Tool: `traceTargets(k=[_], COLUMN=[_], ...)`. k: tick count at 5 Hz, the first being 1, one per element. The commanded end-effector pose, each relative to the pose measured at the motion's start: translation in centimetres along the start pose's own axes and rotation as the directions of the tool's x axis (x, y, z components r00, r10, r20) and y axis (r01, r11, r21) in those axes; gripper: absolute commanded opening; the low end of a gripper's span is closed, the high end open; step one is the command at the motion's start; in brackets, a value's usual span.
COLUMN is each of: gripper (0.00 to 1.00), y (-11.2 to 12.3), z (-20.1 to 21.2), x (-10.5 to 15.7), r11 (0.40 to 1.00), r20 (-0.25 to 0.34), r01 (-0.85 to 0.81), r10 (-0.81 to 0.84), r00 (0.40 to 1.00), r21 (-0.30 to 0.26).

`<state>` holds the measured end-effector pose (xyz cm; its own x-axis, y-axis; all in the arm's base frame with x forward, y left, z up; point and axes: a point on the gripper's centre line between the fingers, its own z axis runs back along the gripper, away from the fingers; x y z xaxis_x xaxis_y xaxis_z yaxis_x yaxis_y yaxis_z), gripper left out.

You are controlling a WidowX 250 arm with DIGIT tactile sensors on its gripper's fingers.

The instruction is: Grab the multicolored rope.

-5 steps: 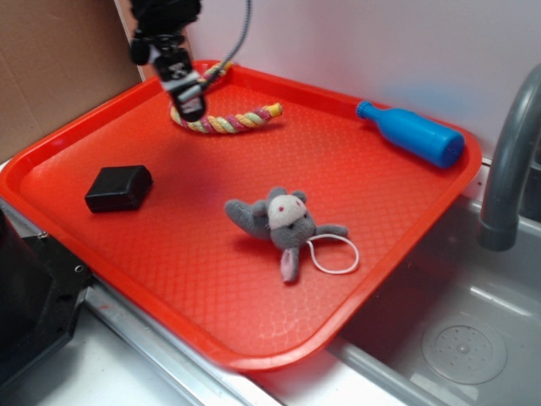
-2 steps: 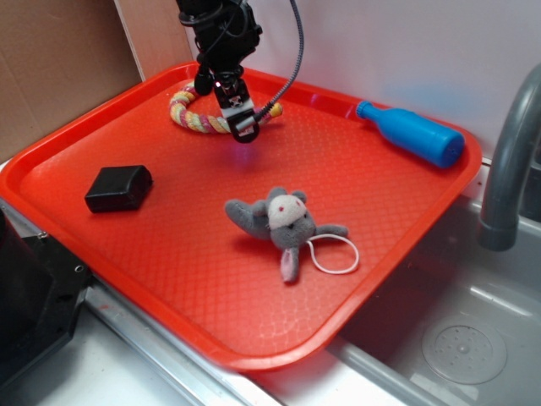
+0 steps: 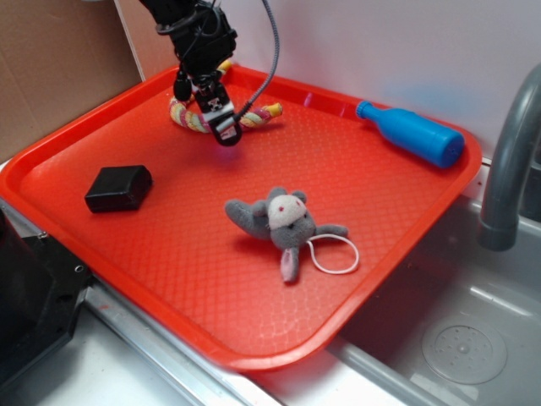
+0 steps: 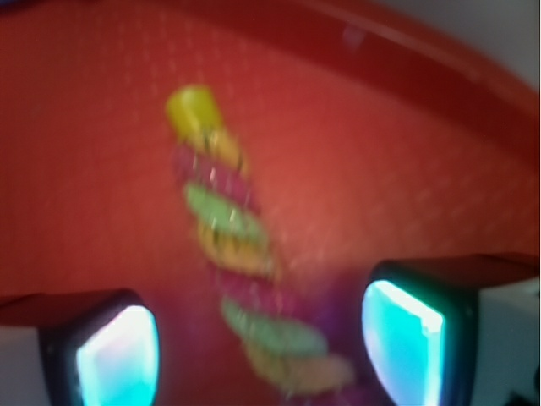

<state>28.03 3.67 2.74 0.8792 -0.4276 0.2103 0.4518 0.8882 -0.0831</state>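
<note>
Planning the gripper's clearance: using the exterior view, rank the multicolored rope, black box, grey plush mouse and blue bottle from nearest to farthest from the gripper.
From the gripper:
1. Multicolored rope, right beneath it at the tray's back edge.
2. Black box, front left.
3. Grey plush mouse, mid-tray, only slightly farther than the box.
4. Blue bottle, far right.

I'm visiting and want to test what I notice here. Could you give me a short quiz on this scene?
1. True or false: the gripper is shut on the rope.
2. Which lies nearest the tap? A) bottle B) black box C) mouse
3. What do all four things lie on?

Key: 1. False; open, with the rope between its fingers. 2. A. 3. The red tray.
</note>
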Motion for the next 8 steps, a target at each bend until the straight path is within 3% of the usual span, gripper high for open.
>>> traceTargets(k=[1, 2, 3, 5, 6, 7, 8], gripper=[1.00, 0.00, 0.00, 0.00, 0.00, 0.00, 0.00], y=[-1.4, -3.0, -3.8, -3.9, -5.7, -8.6, -10.6], z=[-0.6, -2.1, -2.8, -0.3, 3.8, 7.9, 11.3], x=[0.1, 0.1, 0.6, 0.3, 0.8, 0.8, 0.7], r11=[0.998, 0.998, 1.000, 0.999, 0.987, 0.967, 0.941], r20=[0.000, -0.041, -0.091, -0.021, 0.040, 0.068, 0.090], r01=[0.009, -0.018, 0.020, -0.015, -0.134, -0.184, -0.309], r10=[-0.009, 0.016, -0.019, 0.016, 0.131, 0.175, 0.299], r00=[1.000, 0.999, 0.996, 1.000, 0.991, 0.982, 0.950], r21=[-0.066, -0.056, 0.006, 0.043, 0.086, 0.175, 0.137])
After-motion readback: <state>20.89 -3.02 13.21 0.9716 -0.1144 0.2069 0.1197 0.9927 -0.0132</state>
